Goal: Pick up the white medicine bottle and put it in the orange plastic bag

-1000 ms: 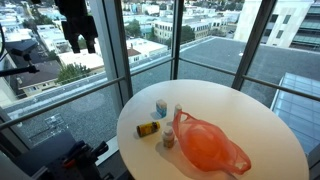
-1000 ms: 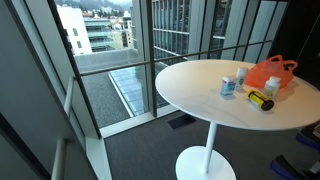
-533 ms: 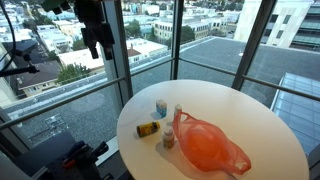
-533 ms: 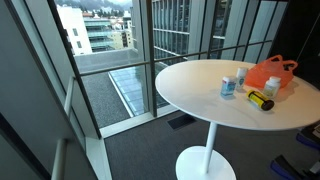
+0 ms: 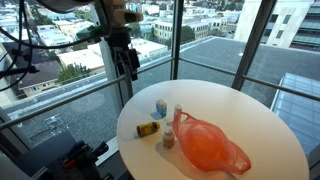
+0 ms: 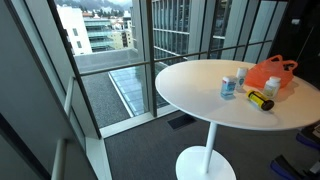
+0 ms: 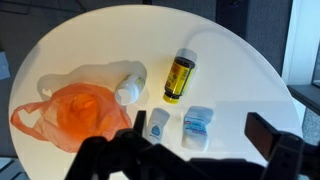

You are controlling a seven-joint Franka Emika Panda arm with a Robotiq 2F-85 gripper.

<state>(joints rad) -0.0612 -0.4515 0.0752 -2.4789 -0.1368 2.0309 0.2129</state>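
Round white table with orange plastic bag, white medicine bottle just beside

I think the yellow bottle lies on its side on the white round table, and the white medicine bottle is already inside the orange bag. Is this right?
Not quite. The white medicine bottle is not inside the orange bag. The wrist view shows it out on the table, just beside the bag. The rest holds: the yellow bottle does lie on its side on the white round table.
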